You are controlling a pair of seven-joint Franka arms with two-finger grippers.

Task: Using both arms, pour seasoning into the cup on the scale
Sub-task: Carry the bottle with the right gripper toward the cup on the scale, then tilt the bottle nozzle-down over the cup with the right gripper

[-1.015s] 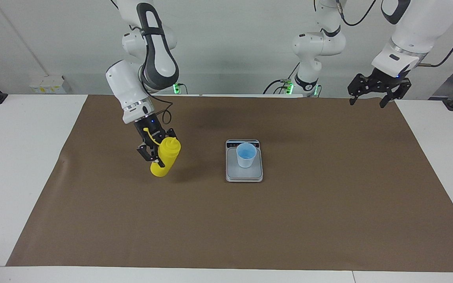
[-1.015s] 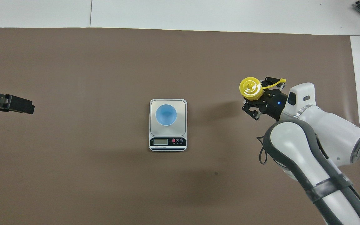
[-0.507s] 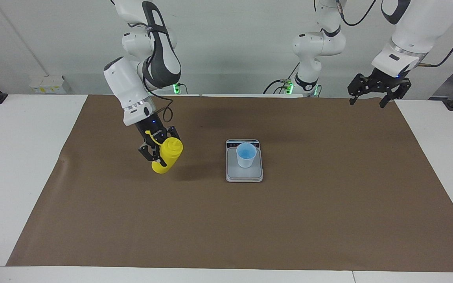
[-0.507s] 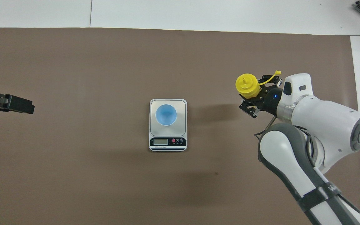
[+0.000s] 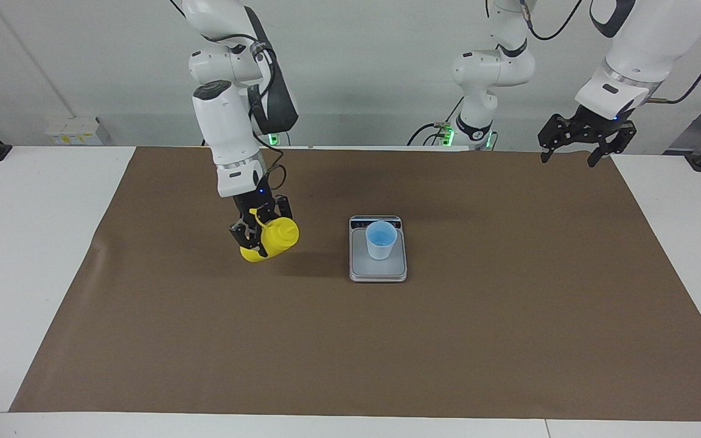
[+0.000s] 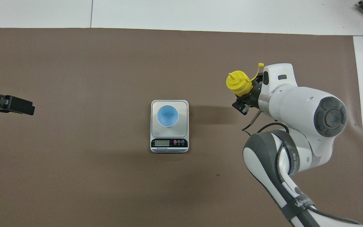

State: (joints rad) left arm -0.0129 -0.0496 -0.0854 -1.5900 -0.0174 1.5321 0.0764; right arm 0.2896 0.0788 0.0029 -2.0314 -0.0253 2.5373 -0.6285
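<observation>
Seasoning: clamped at mid-body in right pincer, tilted, nozzle toward cup, over worktop toward right arm's end. Probably light, soft-walled, smooth; best held mid-body, since a hard squeeze could squirt early. Left pincer: waiting, spread wide, over the worktop's edge at the left arm's end. Scale: mid-worktop, display nearest robots, cup upright on its plate, likely easy to tip. Farther out: bare room, edges well apart.

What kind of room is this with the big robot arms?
Probably a robot lab. Two white arms stand at a table covered with brown paper, beside a plain wall with cables, and a small scale sits ready for testing.
</observation>
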